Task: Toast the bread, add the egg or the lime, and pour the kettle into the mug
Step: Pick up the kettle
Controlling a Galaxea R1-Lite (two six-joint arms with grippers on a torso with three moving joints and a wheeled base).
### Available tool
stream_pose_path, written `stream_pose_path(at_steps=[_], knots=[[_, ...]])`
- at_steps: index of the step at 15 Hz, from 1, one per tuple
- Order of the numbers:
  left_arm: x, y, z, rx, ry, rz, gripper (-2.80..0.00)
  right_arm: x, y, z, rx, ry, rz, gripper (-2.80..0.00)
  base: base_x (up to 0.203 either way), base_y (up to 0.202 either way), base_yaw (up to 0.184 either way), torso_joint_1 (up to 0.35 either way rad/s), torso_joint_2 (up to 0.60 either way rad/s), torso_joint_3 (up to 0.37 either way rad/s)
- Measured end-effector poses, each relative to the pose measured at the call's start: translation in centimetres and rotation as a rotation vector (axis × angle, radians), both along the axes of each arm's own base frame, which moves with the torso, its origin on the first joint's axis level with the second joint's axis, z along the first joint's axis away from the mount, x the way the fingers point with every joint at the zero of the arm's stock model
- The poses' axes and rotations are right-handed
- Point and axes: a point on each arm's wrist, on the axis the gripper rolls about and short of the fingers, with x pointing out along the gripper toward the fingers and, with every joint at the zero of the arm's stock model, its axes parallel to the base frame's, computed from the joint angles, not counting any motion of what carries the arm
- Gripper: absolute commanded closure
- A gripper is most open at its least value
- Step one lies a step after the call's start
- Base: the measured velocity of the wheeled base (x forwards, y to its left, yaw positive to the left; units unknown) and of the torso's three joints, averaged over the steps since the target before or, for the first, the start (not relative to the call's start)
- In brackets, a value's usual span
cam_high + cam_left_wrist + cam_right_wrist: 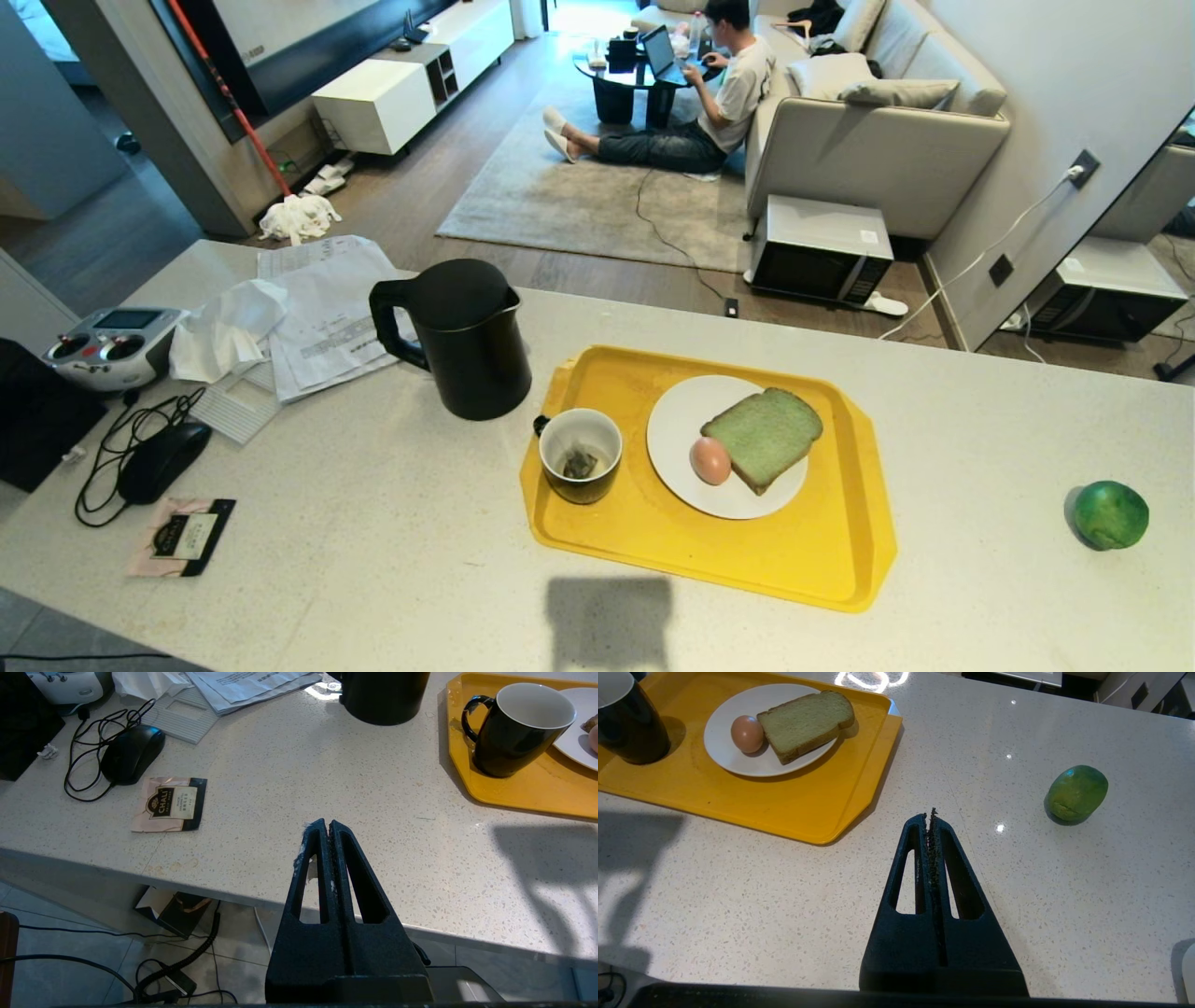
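Both claws, left gripper (330,826) and right gripper (932,817), are closed and empty; open wide before approaching the tall matte black kettle (459,336) at upper centre.

Yellow tray (831,560), white plate (681,420), pale green bread (764,437) with brown crust, pinkish-brown egg (710,460). Kettle (462,341) matte black; mug (581,457) dark outside, white inside. Lime (1109,514) glossy green, countertop (373,560) speckled off-white.

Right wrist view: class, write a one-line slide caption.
Shut right gripper hovers over speckled counter between yellow plastic tray and glossy green lime.
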Motion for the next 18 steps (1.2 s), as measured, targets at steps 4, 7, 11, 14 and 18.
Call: stream_pose_path(at_steps=[4, 7, 11, 14, 18], knots=[[0.0, 0.0, 0.0, 0.0, 0.0, 0.0, 0.0, 0.0, 0.0, 0.0, 0.0, 0.0, 0.0, 0.0, 0.0, 0.0, 0.0, 0.0, 0.0, 0.0], [0.0, 0.0, 0.0, 0.0, 0.0, 0.0, 0.0, 0.0, 0.0, 0.0, 0.0, 0.0, 0.0, 0.0, 0.0, 0.0, 0.0, 0.0, 0.0, 0.0], [0.0, 0.0, 0.0, 0.0, 0.0, 0.0, 0.0, 0.0, 0.0, 0.0, 0.0, 0.0, 0.0, 0.0, 0.0, 0.0, 0.0, 0.0, 0.0, 0.0], [0.0, 0.0, 0.0, 0.0, 0.0, 0.0, 0.0, 0.0, 0.0, 0.0, 0.0, 0.0, 0.0, 0.0, 0.0, 0.0, 0.0, 0.0, 0.0, 0.0], [0.0, 0.0, 0.0, 0.0, 0.0, 0.0, 0.0, 0.0, 0.0, 0.0, 0.0, 0.0, 0.0, 0.0, 0.0, 0.0, 0.0, 0.0, 0.0, 0.0]])
